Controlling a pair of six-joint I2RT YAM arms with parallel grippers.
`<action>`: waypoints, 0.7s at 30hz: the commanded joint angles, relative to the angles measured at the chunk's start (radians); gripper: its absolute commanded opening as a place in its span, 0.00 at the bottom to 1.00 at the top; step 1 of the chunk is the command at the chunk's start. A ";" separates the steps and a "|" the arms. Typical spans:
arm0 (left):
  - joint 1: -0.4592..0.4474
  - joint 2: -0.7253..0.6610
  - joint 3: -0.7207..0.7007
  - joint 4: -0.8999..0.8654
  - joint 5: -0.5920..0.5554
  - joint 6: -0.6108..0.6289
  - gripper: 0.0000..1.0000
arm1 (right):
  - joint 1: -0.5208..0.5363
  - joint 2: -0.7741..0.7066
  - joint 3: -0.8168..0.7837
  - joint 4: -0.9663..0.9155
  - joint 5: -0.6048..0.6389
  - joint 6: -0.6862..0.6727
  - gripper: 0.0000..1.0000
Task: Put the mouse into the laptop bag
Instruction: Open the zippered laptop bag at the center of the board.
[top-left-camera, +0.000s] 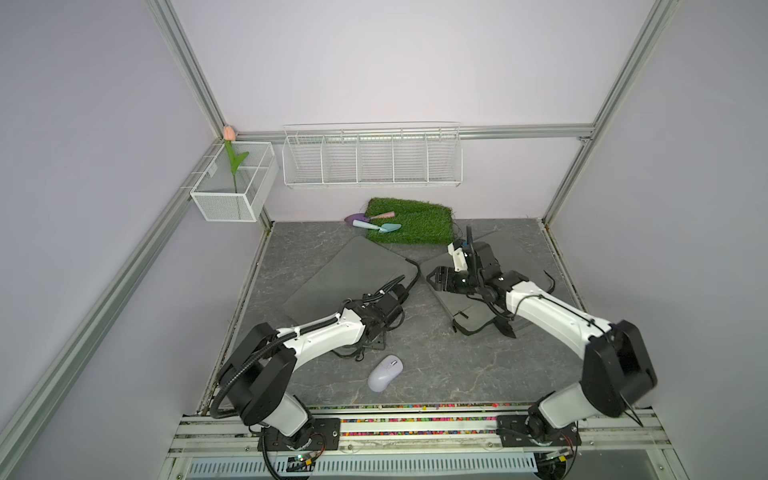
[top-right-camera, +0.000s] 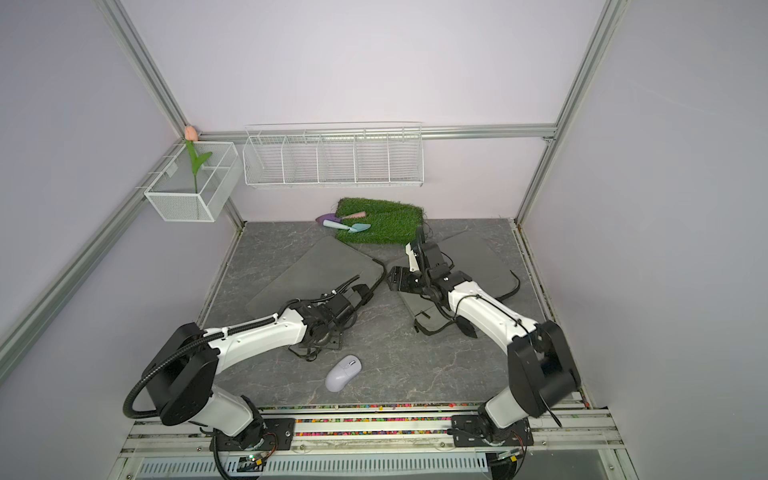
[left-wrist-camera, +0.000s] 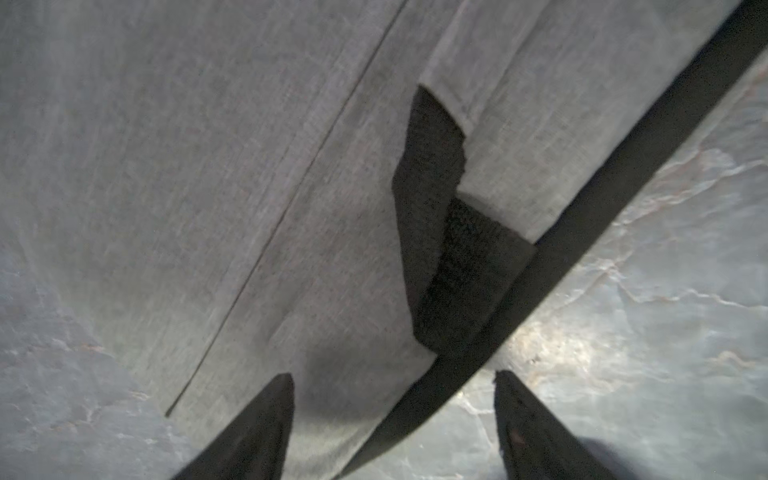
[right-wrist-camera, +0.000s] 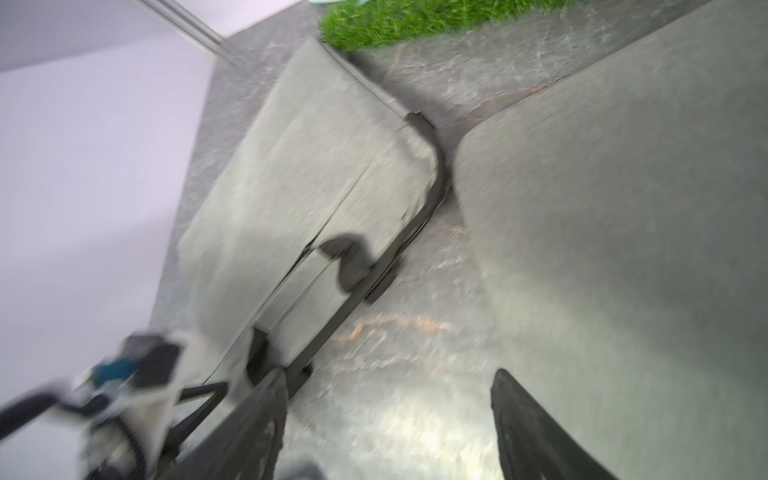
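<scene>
Grey marbled desk (top-left-camera: 457, 374): pale mouse (top-left-camera: 385, 372) is found loose near the front edge, long axis slanted front-left to rear-right, base-ward of the left gripper (left-wrist-camera: 392, 376), jaws parted and empty over the laptop bag (top-left-camera: 353, 266); the right gripper (right-wrist-camera: 388, 374), jaws also parted and empty, is placed farther off.

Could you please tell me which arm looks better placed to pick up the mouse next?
Probably the left. The mouse lies close beside the left arm, and the left pincer is open and empty. The right pincer, also open, hangs farther back from it.
</scene>
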 joint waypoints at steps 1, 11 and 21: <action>-0.005 0.036 0.037 -0.040 -0.037 -0.018 0.68 | 0.073 -0.109 -0.109 0.062 0.086 0.037 0.79; -0.006 0.107 0.131 -0.107 -0.078 -0.054 0.01 | 0.347 -0.302 -0.287 0.019 0.287 0.095 0.82; -0.002 0.074 0.269 -0.210 -0.096 -0.049 0.00 | 0.701 -0.160 -0.331 0.102 0.570 0.279 0.94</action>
